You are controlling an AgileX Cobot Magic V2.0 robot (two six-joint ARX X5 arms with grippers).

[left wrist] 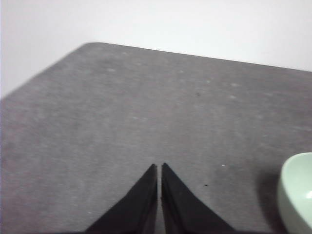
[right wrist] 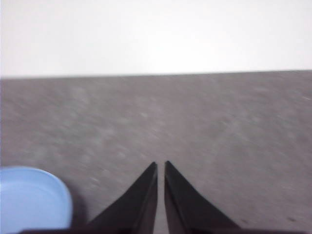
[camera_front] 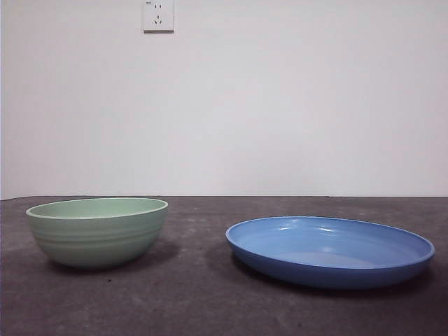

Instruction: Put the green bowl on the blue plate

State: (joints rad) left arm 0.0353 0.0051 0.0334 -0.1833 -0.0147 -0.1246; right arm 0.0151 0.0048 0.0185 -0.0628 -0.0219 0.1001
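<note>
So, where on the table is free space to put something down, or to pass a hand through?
A bare strip of table lies between the green bowl and the blue plate; they stand apart. The near edge in front of both is bare too. The left gripper and right gripper, both shut, have open tabletop ahead. Nothing looks crowded.

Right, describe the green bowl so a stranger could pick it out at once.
Start from the white wall socket high on the back wall; on the dark grey table a little to the left below it stands the green bowl. It sits apart from the blue plate, the only other dish. The bowl is pale mint, ridged, deeper and narrower; the plate is wide and shallow.
</note>
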